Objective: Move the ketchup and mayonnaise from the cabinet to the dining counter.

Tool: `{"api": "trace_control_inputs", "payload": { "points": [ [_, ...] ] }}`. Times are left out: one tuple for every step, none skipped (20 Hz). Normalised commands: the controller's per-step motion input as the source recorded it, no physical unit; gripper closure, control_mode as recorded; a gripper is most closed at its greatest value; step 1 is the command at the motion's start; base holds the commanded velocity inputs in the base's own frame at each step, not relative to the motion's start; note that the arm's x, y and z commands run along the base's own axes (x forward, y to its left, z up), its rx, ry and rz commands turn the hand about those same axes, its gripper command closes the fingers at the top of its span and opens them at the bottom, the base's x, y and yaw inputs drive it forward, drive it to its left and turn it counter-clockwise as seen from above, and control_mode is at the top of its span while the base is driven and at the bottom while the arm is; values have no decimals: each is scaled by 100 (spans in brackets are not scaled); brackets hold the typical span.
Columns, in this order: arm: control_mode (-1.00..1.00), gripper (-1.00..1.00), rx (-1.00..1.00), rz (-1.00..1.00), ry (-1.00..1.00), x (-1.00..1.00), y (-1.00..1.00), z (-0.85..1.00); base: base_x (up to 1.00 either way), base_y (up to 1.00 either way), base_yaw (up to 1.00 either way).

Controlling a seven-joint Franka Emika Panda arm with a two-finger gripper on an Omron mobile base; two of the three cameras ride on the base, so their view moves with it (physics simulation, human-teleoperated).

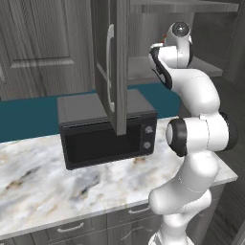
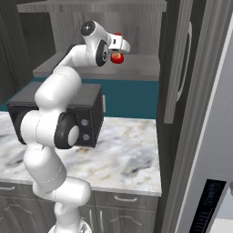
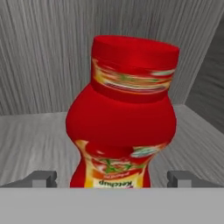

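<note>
Hand view: ketchup [image 3: 122,118] upright between spread gripper [image 3: 112,178] fingers, cabinet [image 3: 39,65] wall behind.

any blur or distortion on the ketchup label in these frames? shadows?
Hand view: ketchup looms close, its label smeared and hard to read, gripper fingertips at either side. Right base view: ketchup a small red blob, label unreadable. Left base view: flat lighting, cabinet interior dim.

Ketchup [image 3: 122,118]: base cut off by the hand view's lower band; contact with the tool [image 3: 112,178] cannot be told. In the right base view, ketchup [image 2: 117,58] mostly hidden behind the hand, only a red patch showing beyond it. Tool fingertips [image 3: 41,178]: only the tops visible. Cabinet [image 2: 136,27]: interior behind the ketchup hidden.
</note>
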Motion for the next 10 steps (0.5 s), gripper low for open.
{"api": "trace_control_inputs", "payload": {
  "points": [
    [-100,-100,0,0,0,29,-6,-7,0,0,0],
    [-100,-100,0,0,0,28,-6,-9,0,0,0],
    [-100,-100,0,0,0,29,-6,-7,0,0,0],
    [-100,-100,0,0,0,27,-7,-9,0,0,0],
    [-100,-100,0,0,0,26,-6,-9,0,0,0],
    [-100,-100,0,0,0,25,-6,-11,0,0,0],
    [-100,-100,0,0,0,24,-4,-10,0,0,0],
    [-100,-100,0,0,0,24,-1,-9,0,0,0],
    [-100,-100,0,0,0,22,0,-3,0,0,0],
    [-100,-100,0,0,0,14,0,0,0,0,0]
  ]
}}
